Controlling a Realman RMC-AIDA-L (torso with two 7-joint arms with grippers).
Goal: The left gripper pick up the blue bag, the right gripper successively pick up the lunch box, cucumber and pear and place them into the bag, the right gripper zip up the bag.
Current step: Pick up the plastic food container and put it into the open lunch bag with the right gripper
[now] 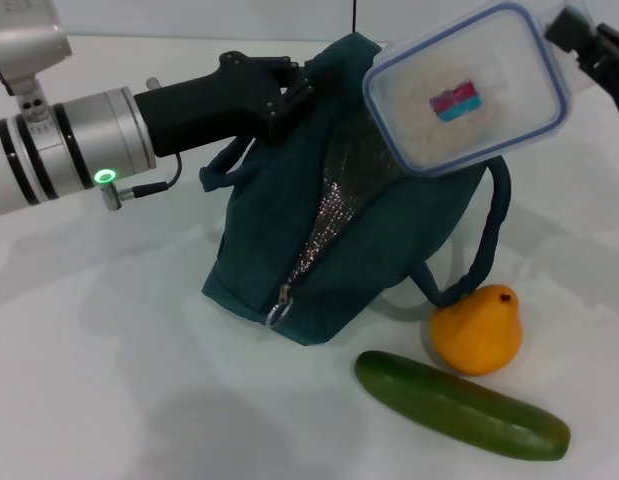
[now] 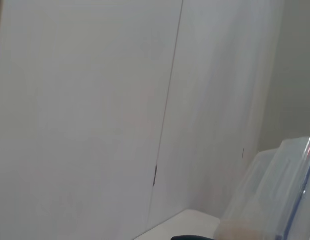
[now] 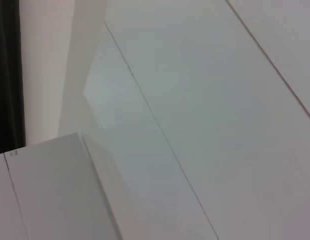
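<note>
The blue bag (image 1: pixel 279 240) stands on the white table, its top edge lifted and its zipper open, showing silver lining. My left gripper (image 1: pixel 294 92) reaches in from the left and is shut on the bag's top edge. The lunch box (image 1: pixel 467 92) hangs tilted in the air over the bag's upper right side, sticker facing up, with my right gripper (image 1: pixel 577 38) shut on its far corner at the top right. In the left wrist view, part of the lunch box (image 2: pixel 275 200) shows. The pear (image 1: pixel 476 328) and the cucumber (image 1: pixel 459 405) lie on the table in front of the bag, to the right.
One bag handle (image 1: pixel 484 245) loops down the bag's right side, ending just above the pear. The metal zipper ring (image 1: pixel 277 315) hangs at the bag's front bottom. White table (image 1: pixel 109 380) stretches to the front left. The right wrist view shows only pale wall panels.
</note>
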